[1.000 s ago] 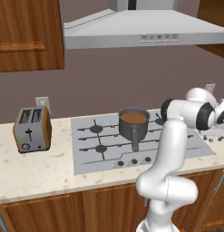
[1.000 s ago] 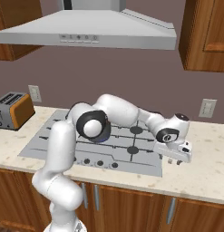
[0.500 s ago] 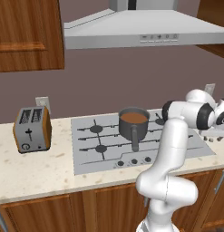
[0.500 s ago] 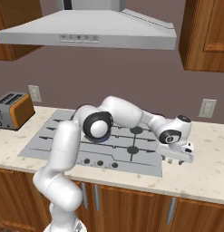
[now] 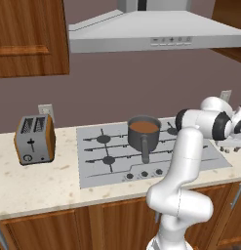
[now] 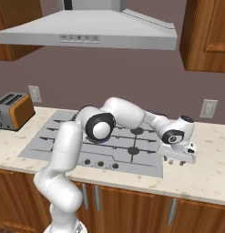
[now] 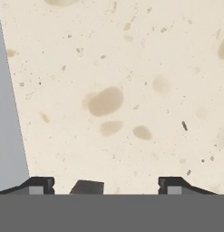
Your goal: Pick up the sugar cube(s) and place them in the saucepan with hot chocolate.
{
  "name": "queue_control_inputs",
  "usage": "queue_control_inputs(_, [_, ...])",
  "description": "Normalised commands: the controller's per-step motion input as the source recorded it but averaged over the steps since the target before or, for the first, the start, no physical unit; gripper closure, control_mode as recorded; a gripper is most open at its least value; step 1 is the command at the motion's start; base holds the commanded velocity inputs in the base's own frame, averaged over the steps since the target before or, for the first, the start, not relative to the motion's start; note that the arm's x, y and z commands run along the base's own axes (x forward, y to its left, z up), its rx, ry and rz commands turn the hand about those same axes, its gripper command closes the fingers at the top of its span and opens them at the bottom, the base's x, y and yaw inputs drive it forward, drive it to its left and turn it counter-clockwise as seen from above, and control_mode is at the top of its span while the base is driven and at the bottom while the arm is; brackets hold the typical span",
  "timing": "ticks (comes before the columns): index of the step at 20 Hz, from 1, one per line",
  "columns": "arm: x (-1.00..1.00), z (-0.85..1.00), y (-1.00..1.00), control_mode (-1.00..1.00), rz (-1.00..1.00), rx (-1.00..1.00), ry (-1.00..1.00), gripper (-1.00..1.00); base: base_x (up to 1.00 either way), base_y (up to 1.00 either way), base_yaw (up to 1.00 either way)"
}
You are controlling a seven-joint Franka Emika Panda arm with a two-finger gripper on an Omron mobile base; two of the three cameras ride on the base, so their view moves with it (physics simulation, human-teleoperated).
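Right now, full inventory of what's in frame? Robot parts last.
saucepan: 1, dark grey, on the cooktop, handle toward the front.
hot chocolate: 1, reddish-brown, in the saucepan.
cooktop: 1, grey, set in the counter.
toaster: 1, grey and orange, on the counter left of the cooktop.
counter: 1, speckled beige.
range hood: 1, grey, above the cooktop.
wall outlets: 2, light grey, on the back wall.
cabinets: brown wood, above and below.
small dark object: 1, on the counter between the fingertips.
gripper: 1, low over the counter right of the cooktop, jaws apart.
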Motion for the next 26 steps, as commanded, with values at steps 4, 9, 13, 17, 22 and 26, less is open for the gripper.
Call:
queue_control_inputs(4, [-0.01,-0.10,0.27,-1.00,0.00,0.00,0.07,-1.00,0.00,0.00,0.00])
queue_control_inputs(9, [-0.09,-0.06,0.17,-1.00,-0.01,0.00,0.05,-1.00,0.00,0.00,0.00])
queue_control_inputs(13, [-0.07,-0.07,0.00,-1.00,-0.01,0.00,0.00,-1.00,0.00,0.00,0.00])
queue_control_inputs(17, [0.00,-0.03,0.00,-1.00,0.00,0.00,0.00,-1.00,0.00,0.00,0.00])
queue_control_inputs(22, [-0.01,-0.07,0.00,-1.00,0.00,0.00,0.00,1.00,0.00,0.00,0.00])
queue_control_inputs(26, [-0.19,-0.08,0.00,-1.00,-0.05,0.00,0.02,1.00,0.00,0.00,0.00])
